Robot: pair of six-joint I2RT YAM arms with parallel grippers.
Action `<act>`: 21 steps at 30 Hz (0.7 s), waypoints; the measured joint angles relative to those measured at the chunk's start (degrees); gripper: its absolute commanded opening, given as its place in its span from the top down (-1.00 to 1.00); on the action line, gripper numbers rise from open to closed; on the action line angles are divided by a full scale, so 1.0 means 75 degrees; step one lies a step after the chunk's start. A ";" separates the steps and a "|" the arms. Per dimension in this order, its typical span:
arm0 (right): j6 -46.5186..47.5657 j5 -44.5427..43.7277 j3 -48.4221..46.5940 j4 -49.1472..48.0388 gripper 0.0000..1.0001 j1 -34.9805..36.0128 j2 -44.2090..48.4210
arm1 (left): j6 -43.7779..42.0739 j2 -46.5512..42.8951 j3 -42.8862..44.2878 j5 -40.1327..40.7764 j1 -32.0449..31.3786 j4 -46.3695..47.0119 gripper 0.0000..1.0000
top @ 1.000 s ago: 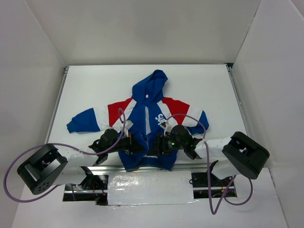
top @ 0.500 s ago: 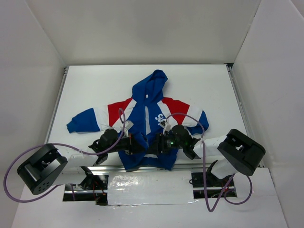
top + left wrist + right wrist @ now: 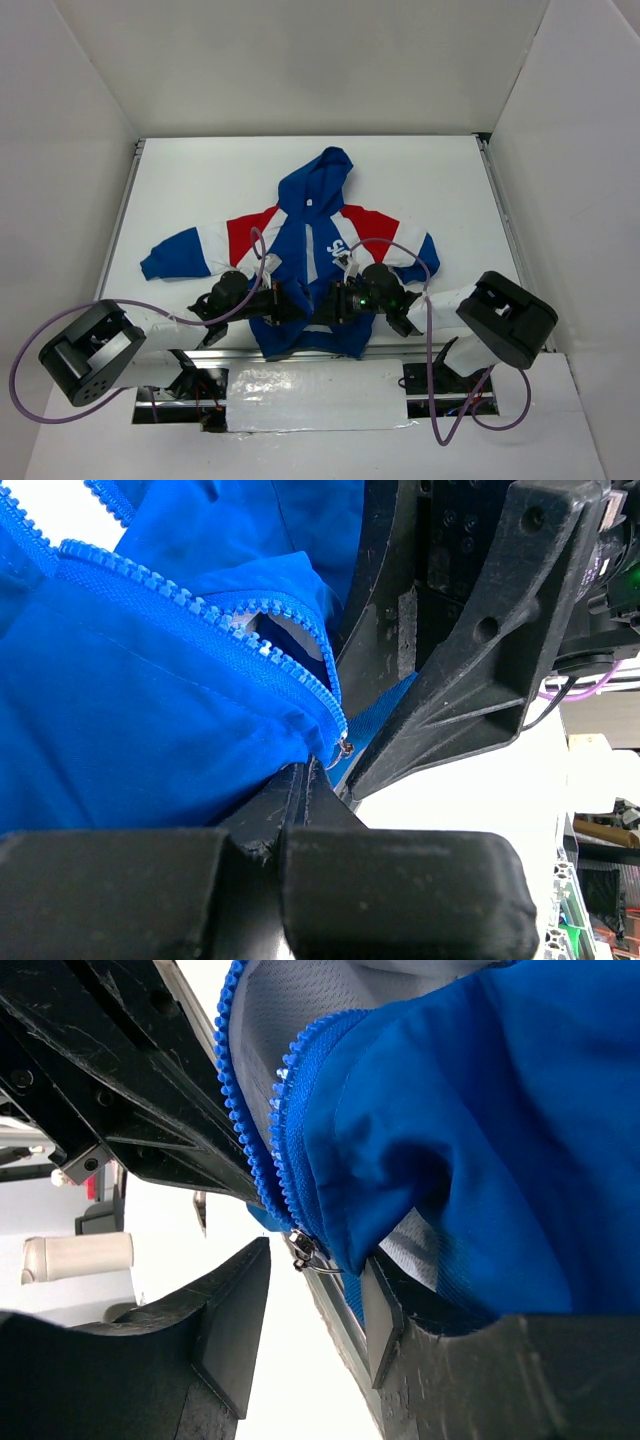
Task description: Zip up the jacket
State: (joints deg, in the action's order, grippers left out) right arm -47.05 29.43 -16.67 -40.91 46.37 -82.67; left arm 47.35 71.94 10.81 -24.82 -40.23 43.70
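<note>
The left gripper [image 3: 312, 770] is seen closed, its jaws pressed together on a fold of blue fabric at the lower end of the jacket [image 3: 310, 215], right where one row of zipper teeth [image 3: 200, 610] runs out. A small metal piece is visible at that end of the row, touching the pinched fabric; what it is cannot be made out.

The right gripper [image 3: 315, 1260] is held with its jaws apart, white showing through the gap. The zipper slider [image 3: 300, 1250] hangs in that gap, at the foot of the jacket's other toothed edge. Blue cloth and grey mesh lining are draped over one finger [image 3: 390, 1330]; no pinch is seen.

From above, both grippers are found at the jacket's hem, facing each other across the front opening and nearly touching. The front is seen parted at the hem.

The jacket is laid flat on its back on the white table [image 3: 420, 170], hood away from the arms, sleeves spread to either side. A purple cable [image 3: 258, 250] is looped above the jacket's left side.
</note>
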 measured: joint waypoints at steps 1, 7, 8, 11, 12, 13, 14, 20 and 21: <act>0.0003 0.0003 0.0006 -0.0003 0.02 0.0000 -0.0003 | 0.0000 0.0000 0.0000 0.0000 0.0000 0.0000 1.00; -0.0073 0.0213 0.0131 -0.0277 -0.08 0.0000 -0.0213 | 0.0000 0.0000 0.0003 0.0006 0.0000 -0.0009 1.00; -0.0108 0.0248 0.0175 -0.0353 -0.08 0.0000 -0.0239 | 0.0000 0.0000 0.0003 0.0003 0.0000 -0.0009 1.00; -0.0213 0.0373 0.0306 -0.0545 -0.08 0.0000 -0.0256 | 0.0000 0.0000 0.0003 0.0003 0.0000 -0.0012 1.00; -0.0242 0.0396 0.0344 -0.0618 -0.07 0.0000 -0.0256 | 0.0000 0.0000 0.0003 0.0003 0.0000 -0.0012 1.00; -0.0262 0.0402 0.0367 -0.0697 -0.06 0.0000 -0.0256 | 0.0000 0.0015 0.0009 0.0003 0.0000 -0.0006 1.00; -0.0265 0.0414 0.0379 -0.0729 -0.05 0.0000 -0.0256 | 0.0000 0.0035 0.0012 0.0003 0.0000 -0.0003 1.00; -0.0291 0.0475 0.0382 -0.0950 0.02 0.0000 -0.0256 | 0.0000 0.0149 0.0017 -0.0003 0.0000 0.0003 1.00; -0.0291 0.0481 0.0382 -0.0970 0.04 0.0000 -0.0256 | 0.0003 0.0149 0.0017 -0.0003 0.0000 0.0006 1.00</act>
State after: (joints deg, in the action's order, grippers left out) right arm -49.23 33.04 -13.80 -48.18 46.37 -84.60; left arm 47.37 73.06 10.94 -24.84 -40.23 43.75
